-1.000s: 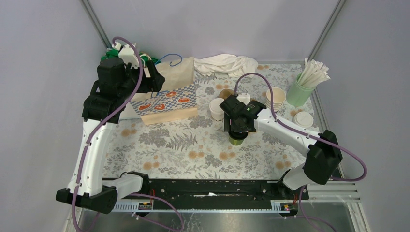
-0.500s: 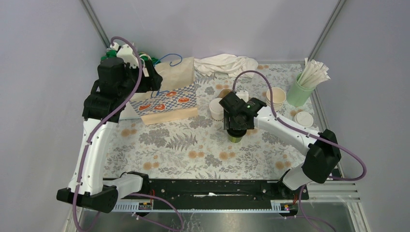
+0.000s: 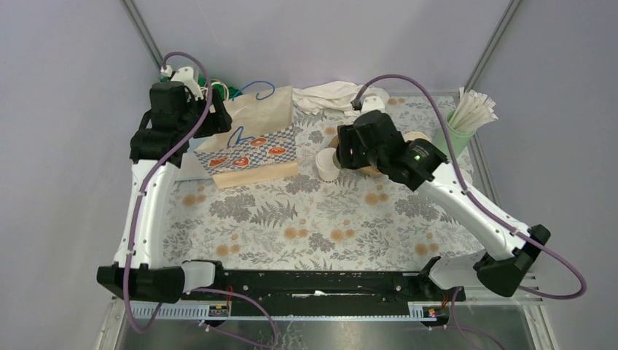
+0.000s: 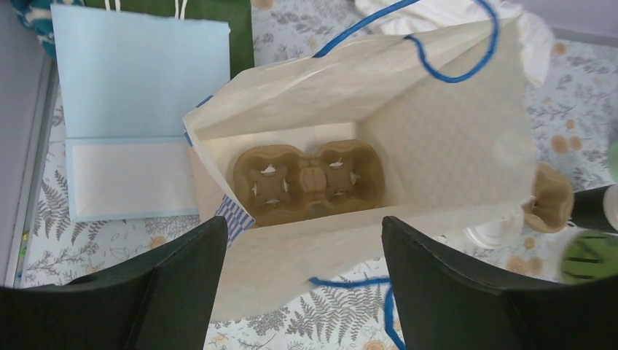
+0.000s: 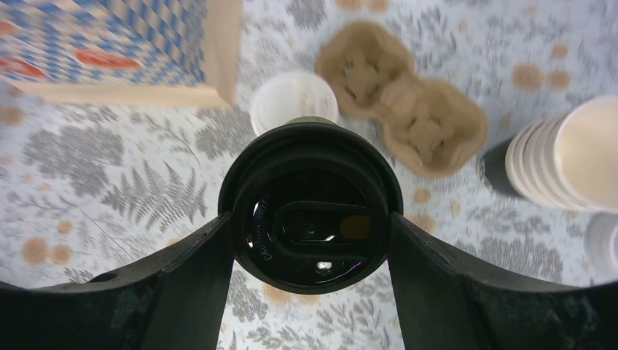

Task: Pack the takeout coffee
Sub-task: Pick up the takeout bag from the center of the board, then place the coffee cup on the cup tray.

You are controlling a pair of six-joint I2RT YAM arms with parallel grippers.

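Gripping a black-lidded cup, the right tool hangs above the desk; the left tool gapes empty over the bag.

text: raised lettering on black lid rim | legibility: too small to read

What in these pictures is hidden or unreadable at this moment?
Right wrist view: only the lid of the black-lidded cup shows, held by the right gripper; overhead, the arm covers it.
Left wrist view: unclear whether the open left gripper touches the bag.
Right wrist view: the stack of cups is cut by the right edge, count unclear.
Overhead: the carrier in the bag is hidden by its walls.
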